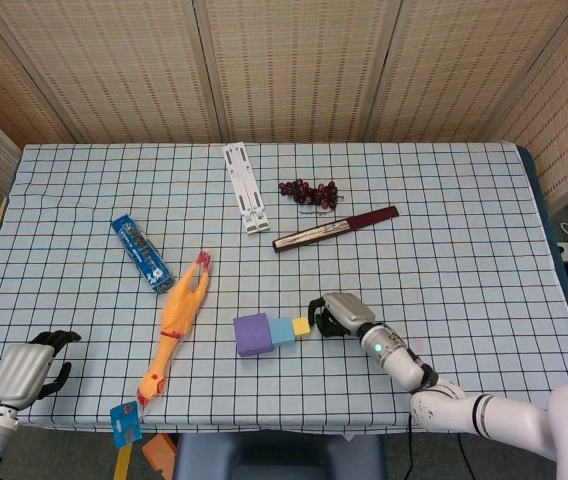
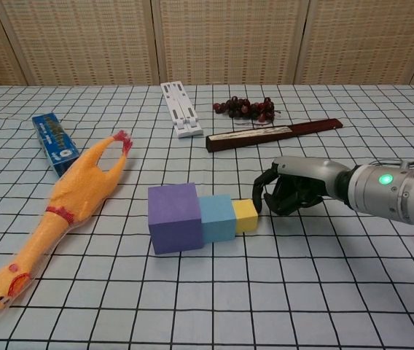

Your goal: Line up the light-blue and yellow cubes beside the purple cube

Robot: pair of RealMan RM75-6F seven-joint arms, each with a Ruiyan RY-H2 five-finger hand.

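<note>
1. The left hand sits at the near left corner of the table, just past the table edge. Its dark fingers are curled inward and hold nothing. It shows in the head view only.
2. A rubber chicken lies on the near left part of the checked cloth, head toward the near edge and feet pointing far.
3. The three cubes form one row near the table centre. The purple cube is at the left end. The light-blue cube touches its right face. The yellow cube touches the right face of the light-blue cube.
4. The right hand rests just right of the yellow cube, fingers curled in and enclosing nothing. Its dark fingertips are at the right face of the yellow cube; contact cannot be confirmed.
5. A blue packet lies left of the chicken's feet.
6. A dark flat case lies far of the right hand, at a slant.
7. A white folded stand lies far of the cubes.
8. A bunch of dark grapes lies right of the stand, just far of the case.
</note>
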